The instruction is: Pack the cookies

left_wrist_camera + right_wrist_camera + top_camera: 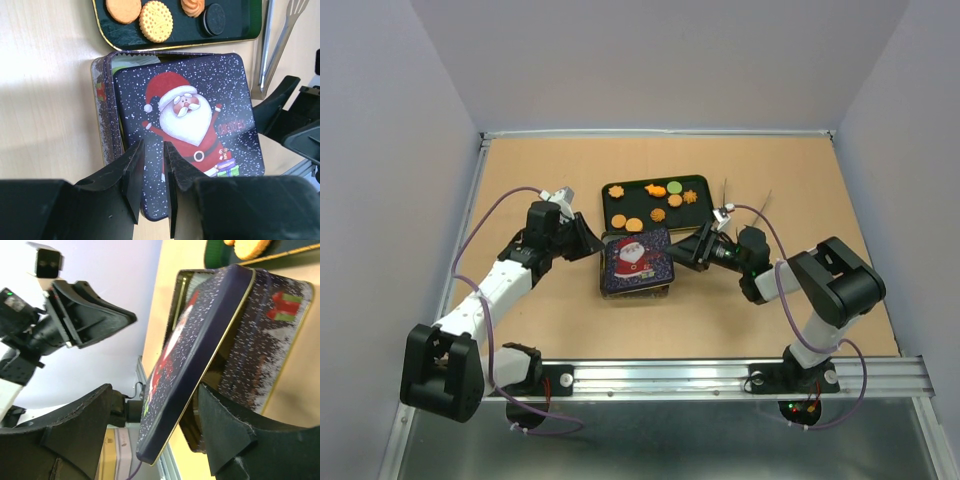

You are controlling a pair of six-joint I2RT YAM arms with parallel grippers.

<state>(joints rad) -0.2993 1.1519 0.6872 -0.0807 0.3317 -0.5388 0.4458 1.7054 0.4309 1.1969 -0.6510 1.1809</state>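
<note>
Several cookies (633, 223), mostly orange with one green, lie on a dark green tray (697, 182); some also show in the left wrist view (155, 21). A square tin (660, 289) stands in front of the tray. Its Santa lid (636, 258) rests askew and tilted on it, leaving the tin (102, 105) open along the left and far sides. My left gripper (154, 167) is nearly shut and empty, just over the lid's (190, 120) near-left edge. My right gripper (155, 390) is open, its fingers either side of the raised edge of the lid (200, 340).
Metal tongs (267, 50) and a slotted spatula (295, 10) lie on the table right of the tray. Something pale (135, 62) shows inside the tin at its open far edge. Walls close the workspace on three sides; a metal rail (720, 375) runs along the near edge.
</note>
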